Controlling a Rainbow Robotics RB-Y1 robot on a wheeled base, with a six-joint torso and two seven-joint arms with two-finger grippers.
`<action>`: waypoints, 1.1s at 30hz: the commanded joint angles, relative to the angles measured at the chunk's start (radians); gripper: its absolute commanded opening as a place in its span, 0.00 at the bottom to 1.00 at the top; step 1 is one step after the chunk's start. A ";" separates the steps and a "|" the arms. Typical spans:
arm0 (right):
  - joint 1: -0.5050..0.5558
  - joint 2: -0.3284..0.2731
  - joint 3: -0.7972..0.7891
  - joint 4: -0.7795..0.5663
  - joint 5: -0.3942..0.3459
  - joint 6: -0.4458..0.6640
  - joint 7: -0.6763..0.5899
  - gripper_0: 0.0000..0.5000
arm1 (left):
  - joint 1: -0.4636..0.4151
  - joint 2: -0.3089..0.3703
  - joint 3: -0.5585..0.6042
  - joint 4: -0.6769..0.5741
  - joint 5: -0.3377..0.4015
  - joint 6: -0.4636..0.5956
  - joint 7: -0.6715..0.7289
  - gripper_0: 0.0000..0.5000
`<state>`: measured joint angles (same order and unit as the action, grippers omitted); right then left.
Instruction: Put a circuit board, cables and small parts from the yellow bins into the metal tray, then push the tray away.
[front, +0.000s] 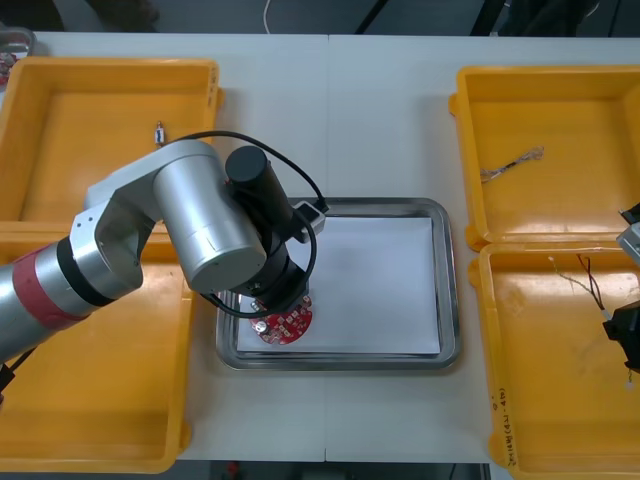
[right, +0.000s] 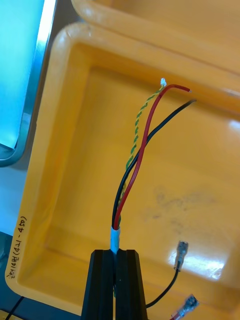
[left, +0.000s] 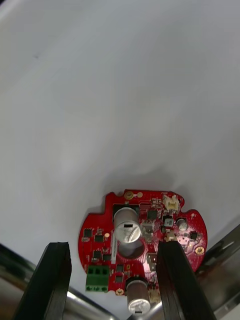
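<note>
A round red circuit board (front: 284, 324) lies flat on the white inside of the metal tray (front: 447, 290), in its near left corner. My left gripper (left: 114, 282) is open just above it, one finger (left: 49, 280) clear of the board's (left: 142, 235) edge and the other over its opposite side. At the table's right edge, my right gripper (right: 117, 285) is shut on the taped middle of a red and yellow cable (right: 142, 142), bundled with a black wire. It holds the cable (front: 578, 274) over the near right yellow bin (front: 540, 400).
The far right bin (front: 470, 130) holds a twisted cable (front: 512, 163). A small metal part (front: 158, 132) lies in the far left bin (front: 30, 90). Black and red wire ends with metal terminals (right: 181, 250) hang from the held cable beside my right fingers. The left arm (front: 190, 215) covers the tray's left rim.
</note>
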<state>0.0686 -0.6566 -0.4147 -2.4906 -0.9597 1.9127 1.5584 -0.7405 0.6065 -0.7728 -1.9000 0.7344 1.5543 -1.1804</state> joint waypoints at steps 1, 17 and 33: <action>-0.032 -0.090 -0.078 -0.031 -0.083 0.007 0.019 0.00 | -0.039 -0.024 0.145 -0.068 0.048 0.107 0.105 1.00; -0.162 -0.215 -0.119 -0.031 -0.297 0.007 0.026 0.00 | -0.039 -0.014 0.486 -0.062 0.019 0.366 0.133 1.00; -0.423 -0.264 0.108 -0.001 -0.390 0.007 0.040 0.00 | -0.039 -0.007 0.687 0.124 -0.087 0.366 0.160 1.00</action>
<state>-0.2690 -0.8753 -0.3649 -2.4917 -1.3338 1.9165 1.5615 -0.7406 0.6037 -0.1265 -1.8003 0.6772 1.9117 -1.1024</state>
